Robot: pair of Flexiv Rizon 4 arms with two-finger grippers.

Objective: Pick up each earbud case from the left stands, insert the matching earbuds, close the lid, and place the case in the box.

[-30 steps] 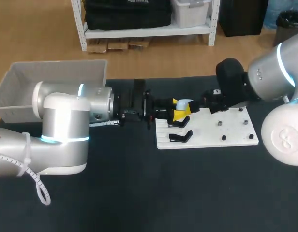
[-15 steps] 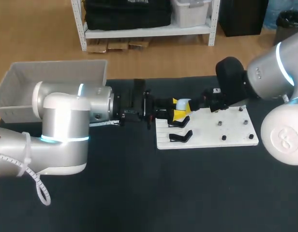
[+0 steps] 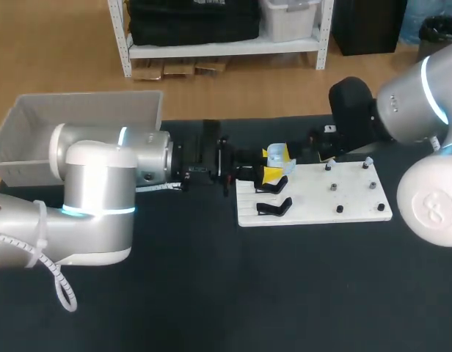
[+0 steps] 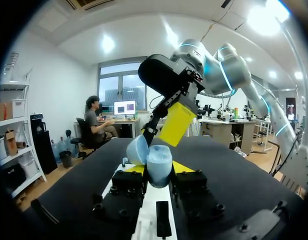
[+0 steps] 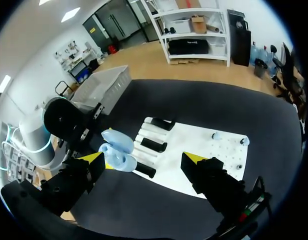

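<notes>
Head view — the left hand [image 3: 268, 167] pinches an open light-blue earbud case [image 3: 277, 155] above the white stand board's [image 3: 314, 202] far left corner. The grey box [image 3: 86, 96] sits at the tabletop's [image 3: 211, 293] far left corner.

Left wrist view — case between the yellow tips, lid up.

Right wrist view — the right hand [image 5: 144, 159] is spread wide, with the case ahead of it, nearer one finger.

Table [image 3: 211, 293]: black matte top, you see it across the whole head view. From the R wrist view the same dark top [image 5: 204, 107] wraps round the board on all sides.

Board [image 3: 314, 202]: white, flat, rectangular w/ rounded corners. It lies on the table's far half, R of centre, long side running L–R, set a touch askew to the table edge. It also shows in the R wrist view [image 5: 204, 150].

Studs [image 3: 333, 188]: six small dark ones on the board's R half, upright, in two loose rows, well apart from each other.
</notes>
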